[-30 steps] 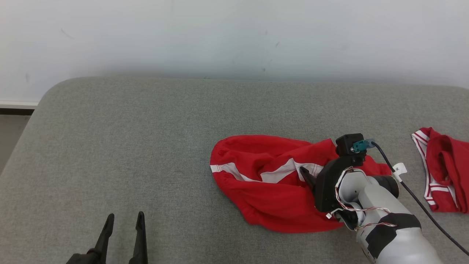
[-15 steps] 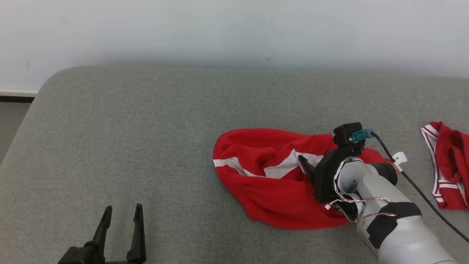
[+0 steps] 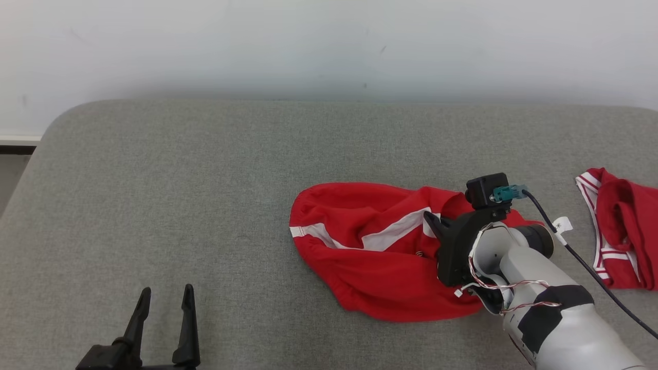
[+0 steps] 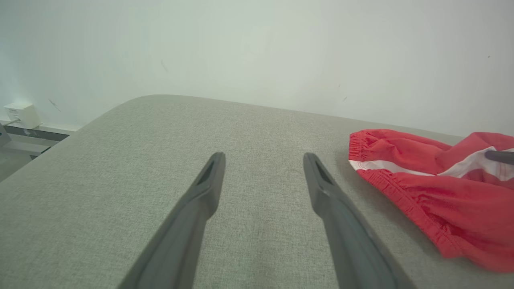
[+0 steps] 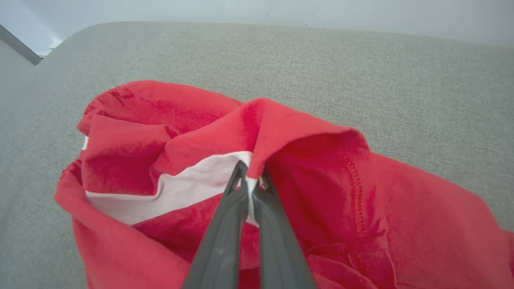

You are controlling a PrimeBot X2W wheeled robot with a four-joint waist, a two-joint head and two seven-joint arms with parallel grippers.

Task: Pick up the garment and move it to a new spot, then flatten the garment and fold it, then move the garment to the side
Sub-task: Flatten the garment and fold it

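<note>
The garment (image 3: pixel 370 252) is a crumpled pair of red shorts with a white stripe, lying right of centre on the grey cushioned surface (image 3: pixel 205 195). My right gripper (image 3: pixel 431 222) sits over its right part and is shut on a raised fold of the red and white cloth (image 5: pixel 251 176). In the left wrist view the garment (image 4: pixel 425 188) lies to the right of my left gripper (image 4: pixel 263 162), which is open and apart from it. That left gripper (image 3: pixel 164 300) stands at the lower left of the head view, above bare fabric.
A second red garment with white trim (image 3: pixel 619 236) lies at the right edge. A black cable (image 3: pixel 586 267) runs from my right wrist. A pale wall (image 3: pixel 329 46) stands behind the surface, whose left edge (image 3: pixel 31 164) drops to the floor.
My right gripper has shut on a fold of the garment and lifted it slightly. The head camera shifted a little; the left gripper stayed open.
</note>
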